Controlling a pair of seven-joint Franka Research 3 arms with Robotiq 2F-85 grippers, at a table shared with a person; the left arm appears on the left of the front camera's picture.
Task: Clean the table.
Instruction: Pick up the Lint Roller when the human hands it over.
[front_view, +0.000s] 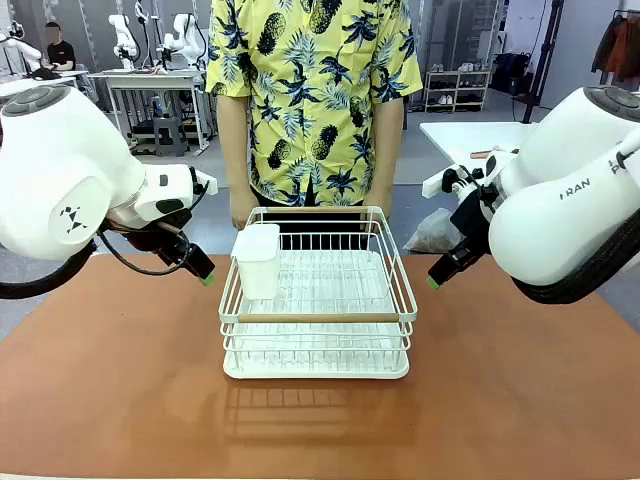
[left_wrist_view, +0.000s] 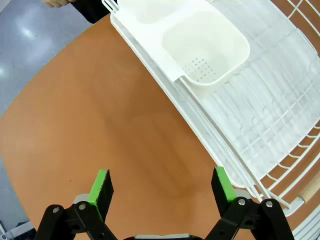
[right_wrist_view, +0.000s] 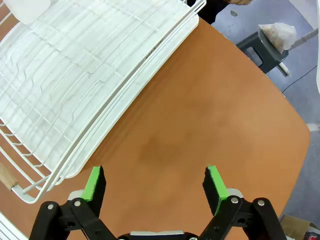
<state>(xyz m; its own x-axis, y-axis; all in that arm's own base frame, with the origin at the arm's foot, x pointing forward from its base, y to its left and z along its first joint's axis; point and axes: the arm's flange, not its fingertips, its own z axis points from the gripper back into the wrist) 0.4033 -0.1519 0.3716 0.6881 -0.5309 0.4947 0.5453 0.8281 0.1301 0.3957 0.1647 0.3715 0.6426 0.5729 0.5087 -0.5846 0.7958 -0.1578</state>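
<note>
Table (front_view: 110, 400) is spread across the lower frame, its terracotta top bare except for a white dish rack (front_view: 316, 318) set at centre. Left gripper (left_wrist_view: 161, 176) is poised over the table beside the rack's edge, fingers apart, nothing held. Right gripper (right_wrist_view: 154, 174) is likewise apart and empty (a mirror pose). The rack is judged next for clearing: both side rims should be gripped together and lifted level, so the cutlery cup (front_view: 258, 262) is not tipped.

Behind: grey floor (front_view: 415, 172), white table (front_view: 470, 135), shoe shelf (front_view: 457, 88).
</note>
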